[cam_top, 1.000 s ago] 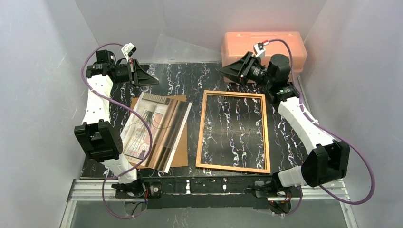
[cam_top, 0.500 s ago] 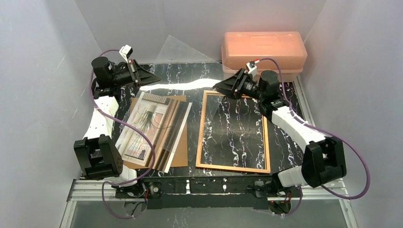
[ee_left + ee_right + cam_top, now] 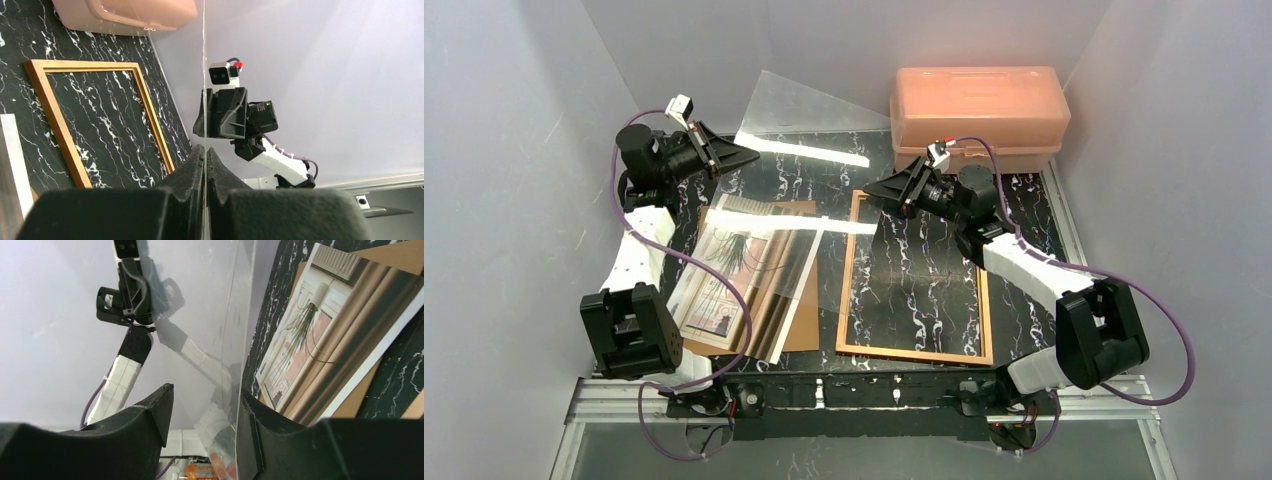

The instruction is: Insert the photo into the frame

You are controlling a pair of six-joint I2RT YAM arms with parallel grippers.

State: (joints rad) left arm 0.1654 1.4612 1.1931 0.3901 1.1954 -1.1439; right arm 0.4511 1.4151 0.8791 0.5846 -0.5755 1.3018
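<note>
- While the clear pane [image 3: 814,180] hangs tilted in the air between the two arms, the photo [image 3: 744,275] lies face up and a little askew on the brown backing board [image 3: 802,325], just left of the frame [image 3: 914,352] and apart from it.
- The frame lies flat and empty on the black marbled table [image 3: 914,280], with the pink plastic box [image 3: 979,105] behind it.
- The left gripper [image 3: 746,155] has its jaws pressed together on one edge of the pane (the left wrist view shows the sheet's thin edge rising straight from between the fingertips).
- The right gripper [image 3: 876,188] has its jaws apart. The pane's opposite edge passes between them, close against one finger, and does not look clamped.
- The photo looks like thin paper: light and limp, apt to sag or crease if lifted by a single corner, and smooth enough to slide on the board.
- Lying flat, it gives the fingers little to pinch. The long white-margined edge nearest the frame, or the near corner, seems the best place to take it, lightly and preferably at two points.
- The pane looks stiff, slippery and probably breakable. It likely has to be set down before either arm is free for the print.
</note>
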